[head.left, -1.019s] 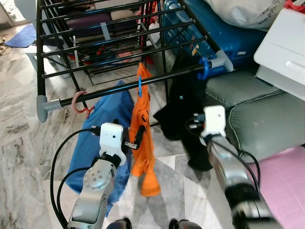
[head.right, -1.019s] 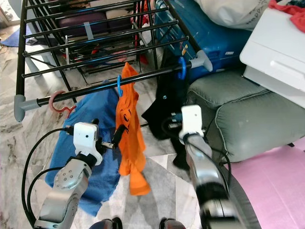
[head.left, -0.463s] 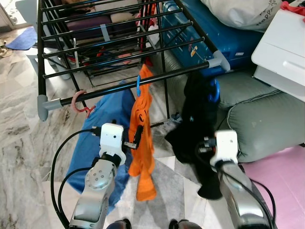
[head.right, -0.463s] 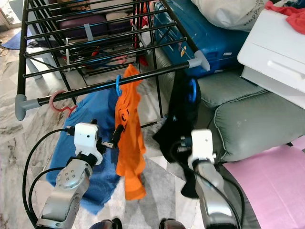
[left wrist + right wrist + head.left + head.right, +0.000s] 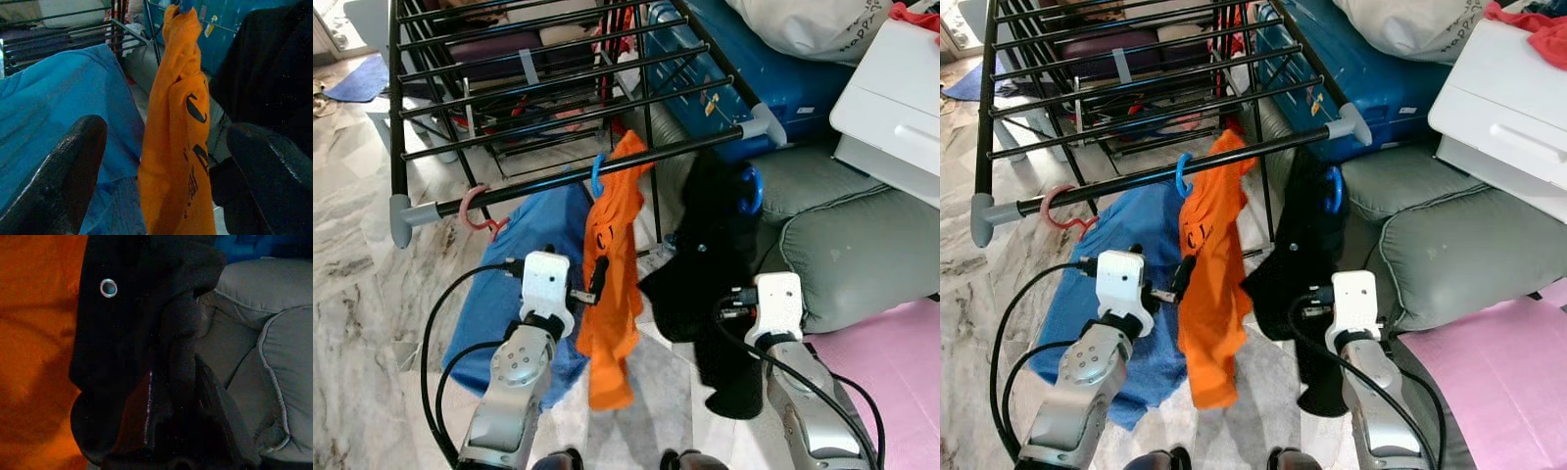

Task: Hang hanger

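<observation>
R gripper (image 5: 161,431) is clamped on the black garment (image 5: 705,284), held low over marble floor (image 5: 352,284) w/ a grey sofa (image 5: 862,255) just beside; its blue hanger (image 5: 750,189) hangs above the gripper, just under the rack (image 5: 578,176) front bar, hook not on it. L gripper (image 5: 166,161) is spread wide around the orange shirt (image 5: 612,284), whose hanger (image 5: 597,176) sits on that bar. Blue cloth (image 5: 524,284) hangs behind, pink hook (image 5: 475,211) further L.
</observation>
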{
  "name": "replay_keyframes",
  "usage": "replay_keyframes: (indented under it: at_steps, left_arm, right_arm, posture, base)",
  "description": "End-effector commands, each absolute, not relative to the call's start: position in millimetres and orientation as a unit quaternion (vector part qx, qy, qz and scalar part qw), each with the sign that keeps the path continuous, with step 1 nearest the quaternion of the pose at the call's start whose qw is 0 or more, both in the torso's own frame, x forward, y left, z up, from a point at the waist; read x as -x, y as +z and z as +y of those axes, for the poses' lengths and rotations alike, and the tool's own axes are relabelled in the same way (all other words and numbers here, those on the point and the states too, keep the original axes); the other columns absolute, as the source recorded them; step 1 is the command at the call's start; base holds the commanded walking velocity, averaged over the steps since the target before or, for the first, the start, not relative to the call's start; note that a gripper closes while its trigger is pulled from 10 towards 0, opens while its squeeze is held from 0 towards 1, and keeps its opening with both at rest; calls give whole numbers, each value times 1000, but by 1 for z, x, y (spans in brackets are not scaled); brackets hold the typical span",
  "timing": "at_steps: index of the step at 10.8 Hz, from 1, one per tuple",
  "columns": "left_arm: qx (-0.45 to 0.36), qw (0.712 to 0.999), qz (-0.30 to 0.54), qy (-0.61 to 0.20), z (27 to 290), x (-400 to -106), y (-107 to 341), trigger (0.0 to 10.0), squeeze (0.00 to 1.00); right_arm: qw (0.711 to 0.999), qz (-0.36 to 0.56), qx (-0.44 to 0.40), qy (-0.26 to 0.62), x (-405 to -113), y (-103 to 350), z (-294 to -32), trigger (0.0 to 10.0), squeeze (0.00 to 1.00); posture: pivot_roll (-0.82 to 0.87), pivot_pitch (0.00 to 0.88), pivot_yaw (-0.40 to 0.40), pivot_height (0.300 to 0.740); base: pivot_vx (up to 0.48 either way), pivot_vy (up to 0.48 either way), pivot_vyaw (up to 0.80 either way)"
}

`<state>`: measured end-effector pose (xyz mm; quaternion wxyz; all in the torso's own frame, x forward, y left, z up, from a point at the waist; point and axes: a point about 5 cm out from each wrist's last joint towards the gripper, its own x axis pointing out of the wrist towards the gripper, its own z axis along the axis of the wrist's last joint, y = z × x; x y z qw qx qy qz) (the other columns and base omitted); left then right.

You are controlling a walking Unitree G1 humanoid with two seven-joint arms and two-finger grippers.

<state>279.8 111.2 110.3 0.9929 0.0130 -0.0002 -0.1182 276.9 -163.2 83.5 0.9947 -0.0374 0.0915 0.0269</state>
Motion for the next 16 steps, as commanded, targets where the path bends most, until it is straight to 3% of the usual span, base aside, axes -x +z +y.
replay_keyframes:
  at_steps: [1, 16]
  left_arm:
    - [-18, 994, 10, -109, 114, -278, 105, 10000, 0]
    - [-18, 995, 20, -97, 115, -282, 102, 10000, 0]
  right_arm:
    - [997, 69, 34, 32, -279, 95, -159, 10000, 0]
    - [996, 68, 40, 34, -287, 100, -157, 10000, 0]
  posture:
    - [-85, 144, 30, 740]
    - [-89, 146, 30, 740]
  base:
    - [-277, 0, 0]
    - [-325, 0, 0]
